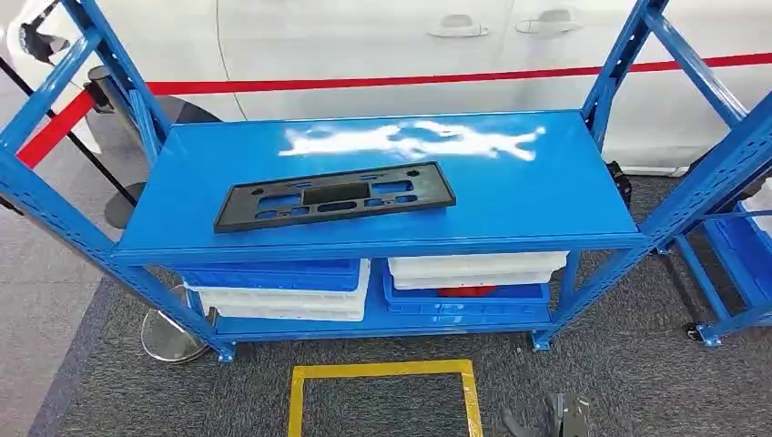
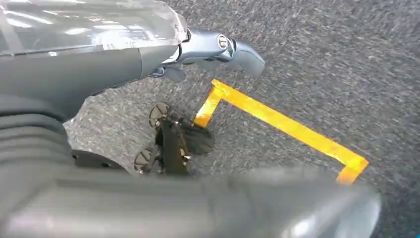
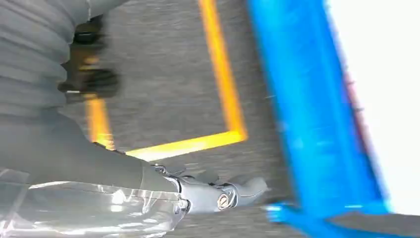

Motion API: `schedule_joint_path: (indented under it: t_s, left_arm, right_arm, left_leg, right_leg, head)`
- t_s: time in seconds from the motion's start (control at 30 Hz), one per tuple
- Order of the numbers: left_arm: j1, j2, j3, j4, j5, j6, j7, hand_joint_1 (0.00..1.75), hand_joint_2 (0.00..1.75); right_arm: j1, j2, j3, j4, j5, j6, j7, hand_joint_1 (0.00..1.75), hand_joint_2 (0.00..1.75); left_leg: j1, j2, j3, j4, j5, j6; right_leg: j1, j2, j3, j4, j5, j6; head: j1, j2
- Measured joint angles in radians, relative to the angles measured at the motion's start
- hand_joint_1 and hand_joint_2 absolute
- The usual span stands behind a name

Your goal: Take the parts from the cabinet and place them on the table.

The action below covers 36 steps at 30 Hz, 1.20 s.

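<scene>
The black plastic panel (image 1: 334, 196) lies flat on the blue rack's top shelf (image 1: 510, 196), left of centre, untouched. Nearest, both arms hang over yellow floor tape (image 1: 382, 370): left hand (image 2: 218, 47) and right hand (image 3: 223, 196) hold nothing, fingers loosely extended. Seemingly the approach step; next, reaching up to grasp the panel.

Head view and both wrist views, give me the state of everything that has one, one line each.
Black part: lying flat on the shelf top, untouched.
Lower bins: stacked under the top.
Left hand: holding nothing, over carpet.
Right hand: holding nothing, near the shelf frame.
</scene>
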Motion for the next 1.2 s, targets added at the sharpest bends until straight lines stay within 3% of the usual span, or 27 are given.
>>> schedule_joint_path:
  t_s: [0.1, 0.13, 0.17, 0.2, 0.53, 0.73, 0.87, 0.93, 0.97, 1.0, 1.03, 1.07, 1.1, 1.13, 1.17, 1.2]
  left_arm:
    - [-0.002, 0.000, -0.007, 0.004, 0.005, -0.001, -0.012, 0.00, 0.00]
    - [-0.002, 0.000, -0.013, 0.006, 0.006, -0.001, -0.015, 0.00, 0.00]
    - [-0.003, 0.000, -0.020, 0.008, 0.006, -0.001, -0.018, 0.00, 0.00]
    - [-0.003, 0.001, -0.026, 0.010, 0.006, -0.001, -0.020, 0.00, 0.00]
    - [-0.013, 0.022, -0.092, 0.026, -0.003, 0.010, -0.054, 0.00, 0.00]
    - [-0.023, 0.034, -0.135, 0.036, -0.008, 0.011, -0.082, 0.00, 0.00]
    - [-0.027, 0.039, -0.158, 0.039, -0.015, 0.011, -0.095, 0.00, 0.00]
    - [-0.029, 0.041, -0.169, 0.041, -0.016, 0.012, -0.099, 0.00, 0.00]
    - [-0.031, 0.041, -0.173, 0.042, -0.016, 0.012, -0.101, 0.00, 0.00]
    - [-0.033, 0.040, -0.177, 0.042, -0.018, 0.012, -0.104, 0.00, 0.00]
    - [-0.034, 0.040, -0.180, 0.042, -0.018, 0.012, -0.104, 0.00, 0.00]
    - [-0.036, 0.040, -0.185, 0.042, -0.018, 0.012, -0.105, 0.00, 0.00]
    - [-0.036, 0.041, -0.189, 0.043, -0.018, 0.012, -0.106, 0.00, 0.00]
    - [-0.036, 0.041, -0.195, 0.043, -0.019, 0.012, -0.107, 0.00, 0.00]
    - [-0.037, 0.041, -0.200, 0.044, -0.020, 0.012, -0.107, 0.00, 0.00]
    - [-0.037, 0.041, -0.202, 0.044, -0.022, 0.012, -0.108, 0.00, 0.00]
  right_arm:
    - [0.016, 0.008, 0.000, -0.111, 0.018, 0.001, -0.025, 0.00, 1.75]
    - [0.021, 0.011, 0.000, -0.150, 0.024, 0.001, -0.033, 0.00, 0.00]
    - [0.028, 0.013, 0.001, -0.193, 0.030, 0.002, -0.041, 0.00, 0.00]
    - [0.035, 0.013, 0.004, -0.230, 0.037, 0.002, -0.049, 0.00, 1.75]
    - [0.081, 0.013, 0.126, -0.568, 0.158, 0.003, -0.113, 0.00, 1.75]
    - [0.068, 0.010, 0.291, -0.685, 0.264, 0.003, -0.097, 0.00, 1.75]
    - [0.042, 0.008, 0.395, -0.722, 0.347, -0.026, -0.072, 0.00, 1.75]
    - [0.030, 0.008, 0.433, -0.737, 0.404, -0.057, -0.056, 0.00, 1.75]
    - [0.026, 0.008, 0.449, -0.745, 0.433, -0.071, -0.048, 0.00, 1.75]
    - [0.020, 0.006, 0.464, -0.748, 0.467, -0.089, -0.042, 0.00, 1.75]
    - [0.013, 0.005, 0.477, -0.751, 0.499, -0.102, -0.031, 0.00, 1.75]
    - [0.008, 0.002, 0.489, -0.753, 0.533, -0.118, -0.021, 0.00, 1.75]
    - [0.005, 0.000, 0.500, -0.753, 0.561, -0.130, -0.012, 0.00, 1.75]
    - [0.001, -0.005, 0.513, -0.753, 0.594, -0.145, 0.000, 0.00, 1.75]
    - [-0.004, -0.008, 0.524, -0.753, 0.622, -0.158, 0.011, 0.00, 1.75]
    - [-0.012, -0.011, 0.539, -0.753, 0.655, -0.174, 0.025, 0.00, 1.75]
  left_leg:
    - [0.000, 0.000, 0.000, 0.000, 0.000, 0.000]
    - [0.000, 0.000, 0.000, 0.000, 0.000, 0.000]
    - [0.000, 0.000, 0.000, 0.000, 0.000, 0.000]
    - [0.000, 0.000, 0.000, 0.000, 0.000, 0.000]
    - [-0.001, 0.000, -0.001, 0.001, 0.000, 0.000]
    - [-0.003, 0.000, -0.005, 0.008, 0.000, 0.005]
    - [-0.006, 0.000, -0.013, 0.016, 0.000, 0.018]
    - [-0.008, 0.000, -0.014, 0.005, 0.007, 0.027]
    - [0.007, 0.000, -0.001, -0.014, 0.022, 0.038]
    - [0.003, 0.002, 0.002, -0.024, 0.027, 0.042]
    - [0.003, 0.004, 0.001, -0.025, 0.031, 0.048]
    - [0.001, 0.004, -0.002, -0.024, 0.031, 0.048]
    - [0.000, 0.004, -0.002, -0.023, 0.031, 0.048]
    - [-0.001, 0.004, -0.003, -0.022, 0.030, 0.049]
    - [-0.001, 0.002, -0.002, -0.021, 0.028, 0.048]
    - [-0.001, 0.001, 0.000, -0.018, 0.024, 0.047]
  right_leg:
    - [0.000, 0.000, 0.000, 0.000, 0.000, 0.000]
    - [0.000, 0.000, 0.000, 0.000, 0.000, 0.000]
    - [0.000, 0.000, 0.000, 0.000, 0.000, 0.000]
    - [0.000, 0.000, 0.000, 0.000, 0.000, 0.000]
    - [-0.002, 0.000, 0.000, -0.001, 0.001, 0.002]
    - [-0.003, 0.000, -0.002, -0.001, 0.004, 0.007]
    - [-0.006, 0.000, -0.004, -0.002, 0.008, 0.017]
    - [-0.007, 0.000, -0.002, -0.012, 0.015, 0.028]
    - [-0.005, -0.002, -0.002, -0.008, 0.010, 0.032]
    - [-0.004, -0.004, -0.013, 0.015, -0.006, 0.032]
    - [-0.003, -0.003, -0.042, 0.069, -0.040, 0.032]
    - [-0.002, -0.003, -0.089, 0.160, -0.081, 0.033]
    - [-0.003, -0.003, -0.126, 0.229, -0.104, 0.034]
    - [-0.003, -0.004, -0.156, 0.281, -0.110, 0.035]
    - [-0.003, -0.004, -0.163, 0.280, -0.089, 0.035]
    - [-0.003, -0.004, -0.148, 0.236, -0.049, 0.033]
  head:
    - [0.000, 0.000]
    - [0.000, 0.000]
    - [0.000, 0.000]
    - [0.000, 0.000]
    - [0.000, 0.000]
    - [0.000, 0.000]
    - [0.000, 0.000]
    - [-0.001, 0.000]
    - [0.000, 0.000]
    - [0.001, 0.000]
    - [0.001, 0.000]
    - [0.001, 0.000]
    - [0.001, 0.000]
    - [0.001, 0.000]
    - [0.001, 0.000]
    - [0.001, 0.000]
